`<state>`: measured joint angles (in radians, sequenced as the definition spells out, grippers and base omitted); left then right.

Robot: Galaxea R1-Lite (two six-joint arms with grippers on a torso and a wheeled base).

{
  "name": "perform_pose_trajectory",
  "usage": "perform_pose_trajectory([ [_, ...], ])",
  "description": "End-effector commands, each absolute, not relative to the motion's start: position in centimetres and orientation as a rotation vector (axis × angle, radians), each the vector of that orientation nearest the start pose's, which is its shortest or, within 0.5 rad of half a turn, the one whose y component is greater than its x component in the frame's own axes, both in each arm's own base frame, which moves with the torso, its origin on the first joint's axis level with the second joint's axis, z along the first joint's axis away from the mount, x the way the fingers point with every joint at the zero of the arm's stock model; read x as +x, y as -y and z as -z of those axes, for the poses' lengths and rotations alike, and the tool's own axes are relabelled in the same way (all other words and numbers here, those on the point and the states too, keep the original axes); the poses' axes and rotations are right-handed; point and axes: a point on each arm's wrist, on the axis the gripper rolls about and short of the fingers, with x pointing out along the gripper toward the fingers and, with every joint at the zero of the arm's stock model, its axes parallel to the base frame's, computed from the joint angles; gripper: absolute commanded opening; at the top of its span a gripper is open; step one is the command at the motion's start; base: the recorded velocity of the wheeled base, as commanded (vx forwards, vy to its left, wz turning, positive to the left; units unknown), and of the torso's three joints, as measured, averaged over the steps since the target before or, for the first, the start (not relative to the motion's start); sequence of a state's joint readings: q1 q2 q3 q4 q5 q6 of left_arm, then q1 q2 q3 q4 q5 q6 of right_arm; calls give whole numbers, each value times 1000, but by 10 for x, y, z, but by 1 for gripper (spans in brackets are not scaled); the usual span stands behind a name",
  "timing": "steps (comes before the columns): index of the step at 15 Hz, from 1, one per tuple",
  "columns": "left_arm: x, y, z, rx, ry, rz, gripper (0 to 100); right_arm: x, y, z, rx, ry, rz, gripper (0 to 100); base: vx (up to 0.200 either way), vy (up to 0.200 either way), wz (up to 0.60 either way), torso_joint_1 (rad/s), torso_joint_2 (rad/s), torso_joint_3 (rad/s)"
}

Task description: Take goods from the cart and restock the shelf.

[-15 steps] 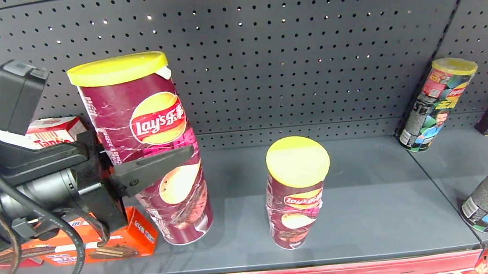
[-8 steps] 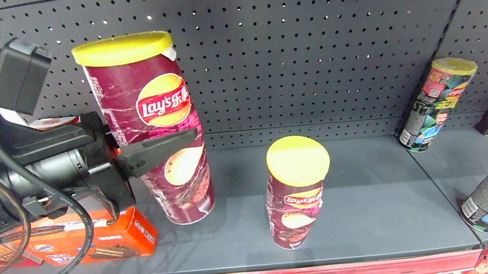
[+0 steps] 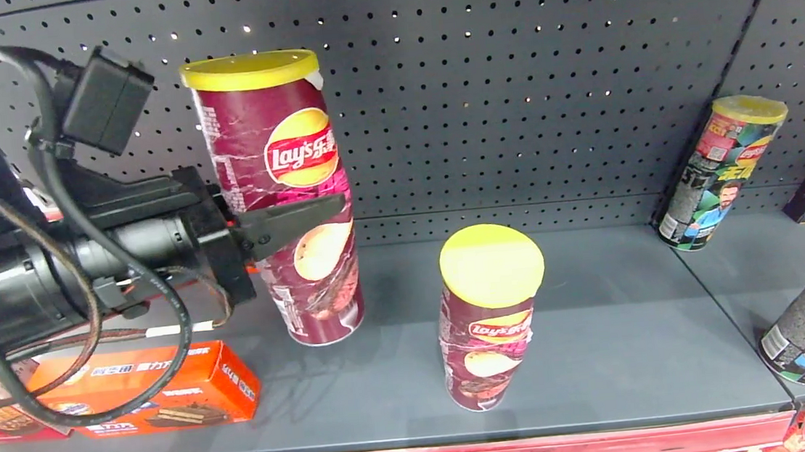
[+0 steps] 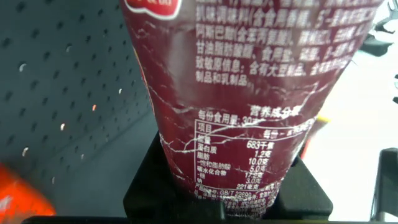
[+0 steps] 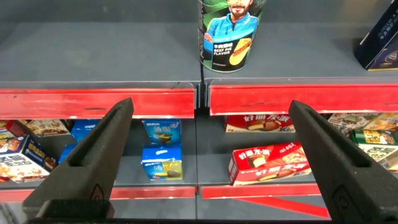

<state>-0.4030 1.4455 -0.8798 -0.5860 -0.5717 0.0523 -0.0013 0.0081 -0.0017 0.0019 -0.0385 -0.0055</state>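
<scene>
shelf: grey deck (image 3: 602, 339) with red front lip, dark pegboard (image 3: 505, 64) behind
held can: maroon chip tube, yellow lid (image 3: 283, 193), left-middle of the deck well in front of the pegboard, leaning slightly. Can't tell if the base touches the deck
left end effector: (image 3: 314, 219) clamped across the tube's mid-body, one finger across the front label. The wrist view shows the tube wall (image 4: 242, 124) between the jaws
right end effector: (image 5: 211, 186) fingers spread, holding nothing, out in front of the lower shelves
neighbours: second can (image 3: 494, 313) upright toward the front, apart from the held one. Orange box (image 3: 169, 392) lying flat at the front left. Green can (image 3: 722, 169) leaning on the pegboard far right
handling (judgement): light, thin cardboard wall, dents if squeezed hard. Glossy wrap may slip. Tall and narrow, tips easily
grip point (judgement): mid-body or a little lower is right. Avoid the lid
</scene>
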Motion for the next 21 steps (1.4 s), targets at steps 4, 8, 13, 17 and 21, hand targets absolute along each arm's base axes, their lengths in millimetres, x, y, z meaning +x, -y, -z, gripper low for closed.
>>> perform_pose_trajectory([
  [4,282,147,-277,69,-15,1017,0,-22,1,-76,-6,-11,40,100,0,0,0,0,0,0],
  [8,320,165,-257,79,27,1016,0,-22,1,-76,-6,-12,40,100,0,0,0,0,0,0],
  [13,351,176,-225,80,102,1000,0,-22,1,-76,-6,-14,40,100,0,0,0,0,0,0],
  [17,361,181,-208,82,73,1006,0,-22,1,-76,-6,-12,40,100,0,0,0,0,0,0],
  [21,364,186,-201,84,87,1013,0,-22,1,-76,-6,-12,40,100,0,0,0,0,0,0],
])
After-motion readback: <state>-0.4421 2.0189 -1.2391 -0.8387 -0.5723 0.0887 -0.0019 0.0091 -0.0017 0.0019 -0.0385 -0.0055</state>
